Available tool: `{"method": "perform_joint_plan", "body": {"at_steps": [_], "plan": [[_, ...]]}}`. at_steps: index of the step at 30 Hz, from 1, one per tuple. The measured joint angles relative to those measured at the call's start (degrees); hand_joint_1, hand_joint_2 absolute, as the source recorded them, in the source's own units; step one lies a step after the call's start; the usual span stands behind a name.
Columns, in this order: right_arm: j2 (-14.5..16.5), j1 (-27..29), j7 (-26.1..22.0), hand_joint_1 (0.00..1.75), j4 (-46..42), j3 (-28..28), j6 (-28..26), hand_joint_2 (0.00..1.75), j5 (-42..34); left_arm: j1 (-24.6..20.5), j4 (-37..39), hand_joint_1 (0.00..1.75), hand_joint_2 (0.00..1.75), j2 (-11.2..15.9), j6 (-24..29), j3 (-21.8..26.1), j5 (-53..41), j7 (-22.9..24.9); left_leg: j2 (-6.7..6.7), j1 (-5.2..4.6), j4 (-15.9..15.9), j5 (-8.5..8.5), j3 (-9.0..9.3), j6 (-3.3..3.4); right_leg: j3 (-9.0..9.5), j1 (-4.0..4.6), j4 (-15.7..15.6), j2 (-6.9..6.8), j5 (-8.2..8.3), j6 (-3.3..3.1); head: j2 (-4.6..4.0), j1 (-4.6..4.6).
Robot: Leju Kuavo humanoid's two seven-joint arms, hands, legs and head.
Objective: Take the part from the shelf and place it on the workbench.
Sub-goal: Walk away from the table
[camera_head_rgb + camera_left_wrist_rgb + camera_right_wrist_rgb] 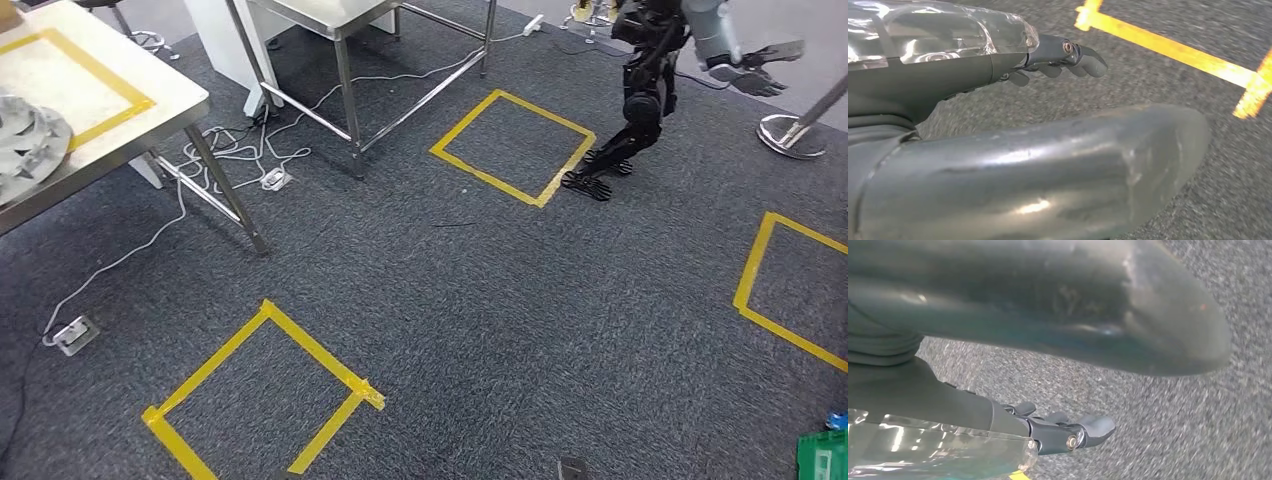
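Left hand (1058,62): hangs over carpet, fingers loosely extended, holding nothing.
Right hand (1058,430): same, empty; curl hard to judge.
Part (28,145): on workbench (150,110), 10 o'clock.

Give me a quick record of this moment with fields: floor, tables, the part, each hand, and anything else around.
floor: dark grey carpet with yellow tape squares
tables: steel workbench at upper left, marked with yellow tape; second steel table behind it
part: grey finned metal disc lying on the workbench
left hand: hangs over the carpet, holds nothing, fingers loosely apart
right hand: hangs over the carpet, holds nothing
other: another black legged robot at upper right; white cables under the tables
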Motion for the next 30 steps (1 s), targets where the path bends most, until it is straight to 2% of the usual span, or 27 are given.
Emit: {"method": "perform_joint_plan", "body": {"at_steps": [1, 2, 3, 4, 5, 6, 7, 8, 10, 11, 12, 13, 14, 15, 17, 18, 19, 20, 21, 23, 24, 25, 26, 27, 28, 29, 30], "plan": [[0.01, -0.04, 0.00, 0.00, 0.01, 0.10, 0.04, 0.00, -0.01, -0.01, -0.01, 0.00, 0.00, 0.01, 0.00, 0.00, -0.03, -0.07, -1.78, 0.17, -3.52, 1.86, 1.38, 0.14, -0.05, 0.00, 0.36, 0.81, -0.26, 0.24, 0.00, -0.23], [0.01, -0.10, 0.00, 0.00, 0.02, 0.19, 0.09, 0.00, -0.02, -0.03, -0.01, 0.00, 0.00, 0.02, 0.00, 0.00, -0.05, -0.14, -3.24, 0.32, -6.22, 2.85, 2.53, 0.23, -0.26, -0.04, 0.74, 1.57, -0.50, 0.52, 0.00, -0.43], [0.02, -0.16, 0.00, 0.00, 0.02, 0.23, 0.14, 0.00, -0.03, -0.03, -0.01, 0.00, 0.00, 0.03, 0.00, 0.00, -0.06, -0.18, -4.24, 0.36, -7.65, 2.98, 3.15, 0.33, -0.52, -0.19, 1.01, 2.29, -0.65, 0.85, 0.00, -0.56], [0.02, -0.21, 0.00, 0.00, 0.02, 0.26, 0.16, 0.00, -0.04, -0.02, -0.01, 0.00, 0.00, 0.07, 0.00, 0.00, -0.07, -0.20, -4.20, 0.30, -8.02, 2.62, 3.42, 0.44, -0.80, -0.33, 1.14, 3.06, -0.67, 1.22, 0.00, -0.64], [0.01, -0.20, 0.00, 0.00, 0.02, 0.31, 0.17, 0.00, -0.05, -0.05, -0.03, 0.00, 0.00, 0.11, -0.01, 0.00, -0.08, -0.22, -3.34, 0.22, -8.27, 2.51, 3.64, 0.61, -1.03, -0.52, 1.12, 3.92, -0.62, 1.54, 0.00, -0.66], [-0.02, -0.15, 0.00, 0.00, 0.02, 0.39, 0.17, 0.00, -0.05, -0.08, -0.07, 0.00, 0.00, 0.15, -0.01, 0.00, -0.08, -0.23, -2.49, 0.20, -8.47, 2.53, 3.82, 0.83, -1.18, -0.60, 1.30, 3.91, -0.72, 1.86, 0.00, -0.64], [-0.02, -0.12, 0.00, 0.00, 0.02, 0.49, 0.17, 0.00, -0.06, -0.11, -0.10, 0.00, 0.00, 0.17, -0.01, 0.00, -0.10, -0.25, -1.47, 0.24, -8.67, 2.50, 4.08, 1.10, -1.60, -0.56, 2.12, 2.91, -1.23, 2.18, 0.00, -0.48], [-0.03, -0.16, 0.00, 0.00, 0.02, 0.58, 0.17, 0.00, -0.06, -0.12, -0.13, 0.00, 0.00, 0.16, -0.01, 0.00, -0.13, -0.27, -0.38, 0.28, -8.88, 2.45, 4.34, 1.35, -2.50, -0.52, 4.00, 1.26, -2.31, 2.50, 0.00, -0.14], [0.00, -0.40, 0.00, 0.00, 0.01, 0.69, 0.17, 0.00, -0.06, 0.04, -0.14, 0.00, 0.00, 0.20, -0.02, 0.00, -0.17, -0.27, 1.94, 0.13, -8.99, 2.11, 4.72, 1.70, -6.03, -0.67, 10.88, -2.41, -5.68, 3.17, 0.00, 0.60], [0.01, -0.47, 0.00, 0.00, 0.01, 0.71, 0.18, 0.00, -0.06, 0.12, -0.13, 0.00, 0.00, 0.24, -0.02, 0.00, -0.18, -0.25, 3.11, 0.04, -8.98, 1.91, 4.86, 1.73, -8.01, -0.87, 14.57, -3.18, -7.05, 3.44, 0.00, 0.80], [0.02, -0.39, 0.00, 0.00, 0.01, 0.71, 0.19, 0.00, -0.06, 0.16, -0.13, 0.00, 0.00, 0.28, -0.02, 0.00, -0.18, -0.23, 4.17, 0.00, -8.98, 1.69, 5.03, 1.71, -9.32, -1.04, 16.93, -3.55, -7.50, 3.63, 0.00, 0.87], [0.02, -0.22, 0.00, 0.00, 0.01, 0.72, 0.19, 0.00, -0.06, 0.13, -0.13, 0.00, 0.00, 0.31, -0.02, 0.00, -0.18, -0.23, 5.07, -0.02, -8.97, 1.46, 5.24, 1.64, -9.59, -1.17, 17.28, -3.76, -6.83, 3.73, 0.00, 0.96], [0.00, -0.02, 0.00, 0.00, 0.03, 0.72, 0.19, 0.00, -0.06, 0.08, -0.14, 0.00, 0.00, 0.31, -0.02, 0.00, -0.18, -0.23, 5.80, -0.02, -8.97, 1.22, 5.53, 1.51, -8.66, -1.23, 15.29, -4.01, -5.10, 3.73, 0.00, 1.12], [-0.02, 0.12, 0.00, 0.00, 0.07, 0.73, 0.18, 0.00, -0.06, 0.00, -0.14, 0.00, 0.00, 0.28, -0.02, 0.00, -0.19, -0.24, 6.41, 0.00, -8.98, 0.96, 5.88, 1.37, -6.83, -1.21, 11.54, -4.66, -2.78, 3.61, 0.00, 1.36], [-0.04, 0.06, 0.00, 0.00, 0.11, 0.74, 0.18, 0.00, -0.06, -0.17, -0.14, 0.00, 0.00, 0.26, -0.02, 0.00, -0.19, -0.25, 7.42, -0.18, -9.03, 0.49, 6.37, 0.88, -3.35, -0.70, 4.50, -6.91, -0.16, 2.99, 0.00, 1.85], [-0.04, -0.01, 0.00, 0.00, 0.13, 0.74, 0.18, 0.00, -0.06, -0.23, -0.15, 0.00, 0.00, 0.25, -0.02, 0.00, -0.20, -0.26, 7.85, -0.30, -9.08, 0.31, 6.53, 0.63, -2.46, -0.41, 2.55, -7.80, 0.16, 2.57, 0.00, 1.95], [-0.04, -0.02, 0.00, 0.00, 0.13, 0.75, 0.18, 0.00, -0.07, -0.27, -0.15, 0.00, 0.00, 0.25, -0.02, -0.01, -0.20, -0.29, 8.28, -0.40, -9.20, 0.20, 6.65, 0.34, -2.23, -0.12, 1.94, -8.12, -0.18, 2.16, 0.00, 1.91], [-0.05, 0.02, 0.00, 0.00, 0.13, 0.75, 0.17, 0.00, -0.12, -0.30, -0.16, 0.00, 0.00, 0.22, -0.02, -0.01, -0.21, -0.33, 8.71, -0.42, -9.34, 0.13, 6.88, 0.07, -2.28, -0.02, 1.63, -7.75, -0.19, 1.74, 0.00, 1.87], [-0.07, 0.13, -0.01, 0.00, 0.15, 0.77, 0.16, 0.00, -0.23, -0.33, -0.18, 0.00, 0.00, 0.20, -0.02, -0.02, -0.23, -0.39, 8.50, -0.31, -9.45, -0.06, 7.14, -0.25, -2.11, -0.09, 1.32, -7.30, -0.10, 1.36, 0.00, 1.85], [-0.15, 0.11, -0.07, 0.00, 0.21, 0.82, 0.15, 0.00, -0.46, -0.40, -0.25, 0.00, 0.00, 0.13, -0.02, -0.02, -0.32, -0.57, 5.16, -0.09, -7.68, -1.55, 6.68, -0.64, -1.57, -0.32, 0.54, -6.26, 0.17, 0.48, 0.00, 1.69], [-0.19, -0.04, -0.11, 0.00, 0.24, 0.87, 0.14, 0.00, -0.55, -0.36, -0.28, 0.00, 0.00, 0.12, -0.02, -0.02, -0.35, -0.66, 3.08, -0.02, -5.05, -3.00, 5.44, -0.70, -1.30, -0.43, 0.25, -5.66, 0.27, 0.08, 0.00, 1.50], [-0.21, -0.21, -0.15, 0.00, 0.25, 0.95, 0.15, 0.00, -0.59, -0.26, -0.29, 0.00, 0.00, 0.11, -0.02, -0.02, -0.37, -0.72, 1.63, -0.05, -1.44, -4.59, 3.53, -0.61, -1.20, -0.35, 0.17, -4.95, 0.26, -0.20, 0.00, 1.18], [-0.22, -0.35, -0.17, 0.00, 0.26, 1.01, 0.15, 0.00, -0.64, -0.11, -0.29, 0.00, 0.00, 0.12, -0.02, -0.02, -0.37, -0.74, 1.35, -0.10, 2.35, -5.94, 1.31, -0.54, -1.13, -0.23, 0.17, -4.12, 0.20, -0.36, 0.00, 0.95], [-0.19, -0.36, -0.18, 0.00, 0.26, 1.05, 0.16, 0.00, -0.75, 0.03, -0.28, 0.00, 0.00, 0.13, -0.02, -0.03, -0.37, -0.73, 1.40, -0.12, 5.11, -6.44, -0.59, -0.50, -1.04, -0.10, 0.20, -3.24, 0.11, -0.48, 0.00, 0.72], [-0.16, -0.28, -0.18, 0.00, 0.27, 1.08, 0.17, 0.00, -0.86, 0.11, -0.28, 0.00, 0.00, 0.15, -0.02, -0.03, -0.36, -0.73, 1.51, -0.12, 6.11, -5.80, -1.74, -0.44, -0.89, 0.01, 0.24, -2.34, 0.00, -0.52, 0.00, 0.53], [-0.14, -0.19, -0.18, 0.00, 0.28, 1.09, 0.17, 0.00, -0.98, 0.14, -0.28, 0.00, 0.00, 0.17, -0.02, -0.04, -0.36, -0.71, 1.48, -0.11, 5.00, -4.00, -1.85, -0.34, -0.68, 0.05, 0.31, -1.44, -0.15, -0.49, 0.00, 0.40], [-0.14, -0.11, -0.17, 0.00, 0.30, 1.09, 0.17, 0.00, -1.08, 0.13, -0.29, 0.00, 0.00, 0.20, -0.02, -0.04, -0.36, -0.67, 0.93, -0.09, 2.04, -1.35, -1.02, -0.23, -0.41, 0.04, 0.44, -0.56, -0.37, -0.38, 0.00, 0.27]]}}
